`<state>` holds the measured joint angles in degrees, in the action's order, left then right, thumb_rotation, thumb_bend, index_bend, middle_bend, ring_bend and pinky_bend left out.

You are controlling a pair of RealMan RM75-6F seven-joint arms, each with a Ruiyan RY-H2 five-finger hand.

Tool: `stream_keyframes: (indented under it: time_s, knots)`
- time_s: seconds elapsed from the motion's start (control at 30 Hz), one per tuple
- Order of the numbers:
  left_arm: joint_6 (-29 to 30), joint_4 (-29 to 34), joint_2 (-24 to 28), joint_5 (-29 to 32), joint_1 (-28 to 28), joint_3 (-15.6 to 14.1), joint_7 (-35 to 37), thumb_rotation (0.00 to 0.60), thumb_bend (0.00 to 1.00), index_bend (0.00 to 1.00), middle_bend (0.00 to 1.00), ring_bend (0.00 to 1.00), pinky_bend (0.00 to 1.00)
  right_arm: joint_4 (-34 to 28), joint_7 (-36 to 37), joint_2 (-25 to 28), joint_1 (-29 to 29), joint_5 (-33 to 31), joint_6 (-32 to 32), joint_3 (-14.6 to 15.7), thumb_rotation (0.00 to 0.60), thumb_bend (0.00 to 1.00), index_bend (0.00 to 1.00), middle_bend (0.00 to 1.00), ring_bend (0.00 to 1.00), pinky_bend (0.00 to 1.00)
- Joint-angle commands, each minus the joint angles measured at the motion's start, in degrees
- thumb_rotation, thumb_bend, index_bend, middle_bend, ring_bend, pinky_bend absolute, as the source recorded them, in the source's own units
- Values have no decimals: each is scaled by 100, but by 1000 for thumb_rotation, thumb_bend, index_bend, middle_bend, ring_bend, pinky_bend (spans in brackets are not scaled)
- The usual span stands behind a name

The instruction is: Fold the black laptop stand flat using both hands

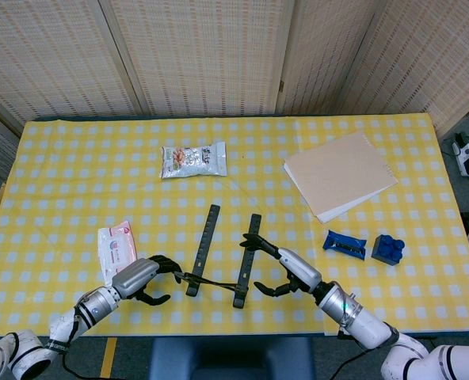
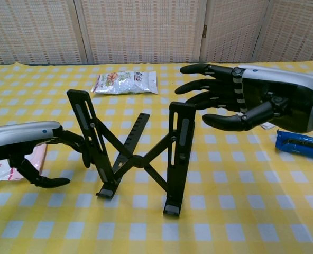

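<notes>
1. In the head view, the black laptop stand (image 1: 223,257) is seen on the yellow checkered tablecloth (image 1: 76,174), close to the near edge of the table and about in the middle of its width. Its two long bars are laid nearly parallel, and their long axis runs from the near edge toward the far screens, with a slight lean to the right at the far end.
2. In the same view, the left hand (image 1: 143,277) is placed just beside the left bar with its fingers curled but apart, and nothing is held in it. The right hand (image 1: 286,269) is spread open to the right of the right bar, and nothing is grasped by it.
3. Other things are seen around: a pink tissue pack (image 1: 116,244) to the left of the stand, a snack bag (image 1: 193,160) farther back, a stack of beige sheets (image 1: 339,174) at the right, and a blue packet (image 1: 345,244) beside a blue block (image 1: 387,248).
4. In the chest view, the stand (image 2: 138,153) is shown still unfolded, its bars tilted up and crossed in a zigzag form, with the feet on the cloth.
5. In this view, the left hand (image 2: 32,151) is held low beside the left bar; whether the fingertips touch it cannot be told. The right hand (image 2: 246,98) is raised near the top of the right bar, released, with the fingers stretched toward it.
</notes>
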<state>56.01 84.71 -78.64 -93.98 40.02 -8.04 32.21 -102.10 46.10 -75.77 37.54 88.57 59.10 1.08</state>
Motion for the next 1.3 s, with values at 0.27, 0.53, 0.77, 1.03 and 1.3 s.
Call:
stream_keyframes:
  time_s: [0.27,0.53,0.77,1.03,1.3]
  knots:
    - [-129,-282,-467,342,-35,287,-220,600,389,417,337,219,198,114,228,-14,-39,91,-45,-19,600,425,0,150,156,101]
    - [-167,-468,-702,395,-40,372,-217,600,434,446,337,216,187,249,429,-59,-61,157,-59,-26,600,425,0,149,159,100]
    - [-129,-578,-794,430,-77,423,-233,600,445,496,337,219,189,325,519,-75,-75,205,-65,-18,600,424,0,149,156,100]
    - [-108,-605,-819,425,-109,430,-225,600,444,516,337,223,187,351,554,-81,-94,217,-65,-21,600,424,0,149,156,100]
    - [-105,-635,-882,387,-126,412,-207,600,451,540,337,236,188,362,556,-66,-141,228,-35,-4,600,424,0,149,155,100]
